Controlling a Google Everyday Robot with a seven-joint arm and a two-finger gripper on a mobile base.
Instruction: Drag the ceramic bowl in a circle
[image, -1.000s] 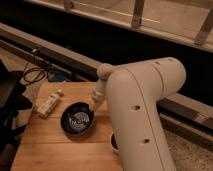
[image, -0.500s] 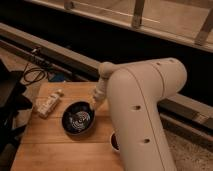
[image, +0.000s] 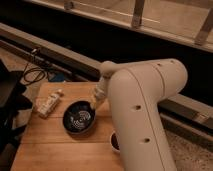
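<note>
Compared with a second ago, the bowl (image: 79, 117) is in the same place, and the gripper (image: 95, 102) has barely moved, staying at the bowl's right rim. No shift that you can see against the packet.

So the setup: a light wooden table (image: 45, 145) with visible plank lines, sitting in a pretty dim room. Behind it runs a long dark ledge or rail, and above that a pale wall with a few metal posts (image: 138, 13). Off to the left there's a coiled black cable (image: 31, 75) on the floor and some dark shape at the table's left edge that I can't make out.

On the table, the black glossy bowl with pale rings inside sits about mid-table. A small pale packet or bottle (image: 48, 103) lies just to its left, tilted, not touching as far as I can tell. A small cup (image: 115, 142) with a dark inside peeks out by the arm, to the bowl's lower right.

Big white robot arm (image: 145, 115) fills the right side of the view. Its gripper reaches down to the bowl's upper right rim and seems to be touching it. The jaws are closed; whether on the rim, I honestly cannot tell.
</note>
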